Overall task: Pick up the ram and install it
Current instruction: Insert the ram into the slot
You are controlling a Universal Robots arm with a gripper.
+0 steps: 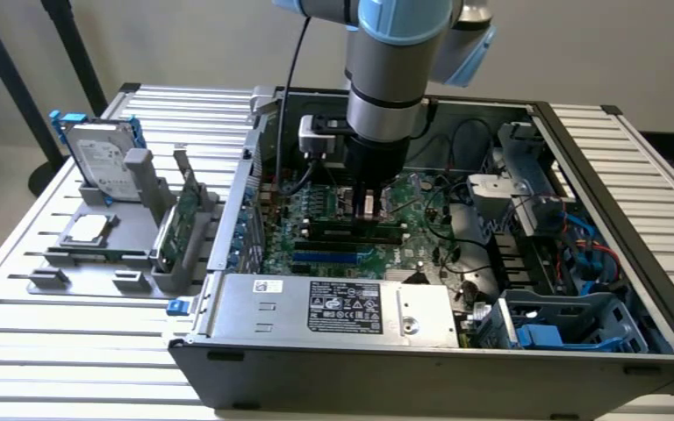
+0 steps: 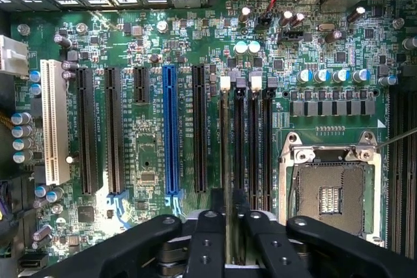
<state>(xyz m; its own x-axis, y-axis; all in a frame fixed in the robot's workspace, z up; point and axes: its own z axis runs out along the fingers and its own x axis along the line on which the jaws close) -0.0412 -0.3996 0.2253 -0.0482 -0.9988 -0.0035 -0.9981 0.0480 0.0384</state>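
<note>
The ram (image 2: 225,148) is a slim dark-green stick, seen edge-on. It stands in the outermost of the black memory slots, the one farthest from the CPU socket (image 2: 329,193). In the exterior view the ram (image 1: 347,228) lies low on the motherboard (image 1: 313,206) inside the open computer case. My gripper (image 1: 367,210) points straight down onto it. In the wrist view the gripper (image 2: 229,194) straddles the stick near its middle. Its black fingers (image 2: 215,226) stand a narrow gap apart, one on each side, so it is open. The other memory slots (image 2: 254,148) hold nothing.
Black, blue (image 2: 171,128) and white (image 2: 55,122) expansion slots run beside the memory slots. A silver power supply (image 1: 337,307), drive cages and cables crowd the case (image 1: 618,219). Outside it, a grey rack holds a green card (image 1: 179,224) and a hard drive (image 1: 103,162) in a blue frame.
</note>
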